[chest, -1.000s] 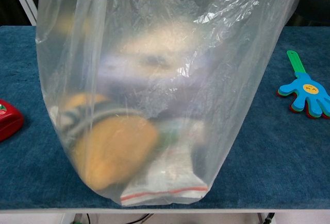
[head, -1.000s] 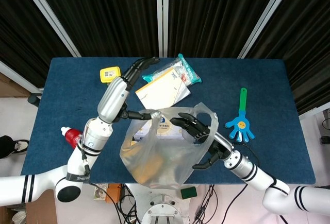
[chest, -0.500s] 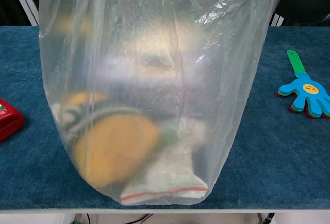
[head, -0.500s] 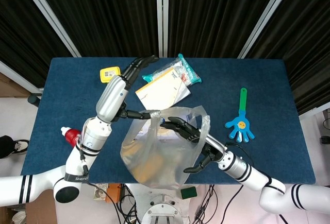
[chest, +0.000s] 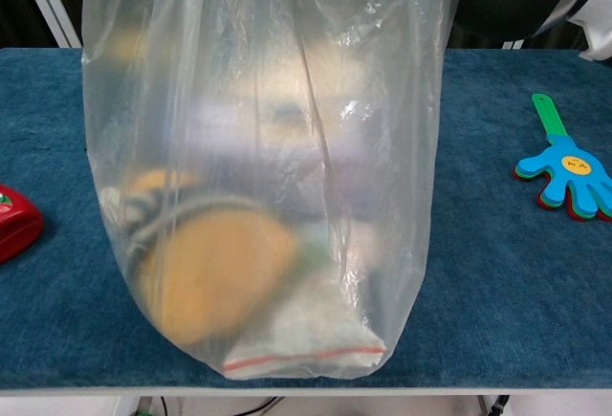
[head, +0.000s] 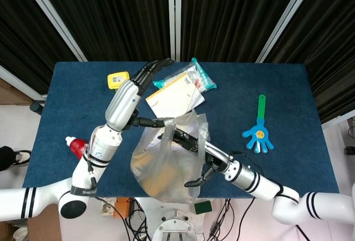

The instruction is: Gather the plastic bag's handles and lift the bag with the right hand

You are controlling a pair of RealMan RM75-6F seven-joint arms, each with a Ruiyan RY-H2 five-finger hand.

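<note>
In the head view, your plastic bag (head: 163,166) stands at the near edge of the blue surface (head: 277,94), its mouth drawn narrow at the top. Your left hand (head: 145,122) holds the left handle (head: 168,123) looped over its thumb at the bag's upper left, while its other fingers (head: 151,70) stretch away toward the far side of the surface. Your right hand (head: 191,144) reaches in from the right, its dark fingers threaded through the right handle (head: 201,126) and lying across the bag's mouth, pointing at the left handle. Its thumb (head: 198,180) hangs apart, below, outside the bag's wall. Whether those fingers have closed on the plastic, you cannot tell from here. Beyond the bag lie a paper booklet (head: 175,98) and a teal packet (head: 191,77), with a yellow tape measure (head: 118,80) further left, a red bottle (head: 77,145) at the left edge, and a blue hand clapper (head: 259,133) to the right.

In the chest view, the bag (chest: 263,177) fills most of the frame, its base resting on the surface (chest: 535,292). Through the plastic you see an orange rounded item (chest: 215,277) and a sealed pouch with a red stripe (chest: 306,349), both blurred. Neither hand shows clearly here. The clapper (chest: 566,172) lies well apart to the right.
</note>
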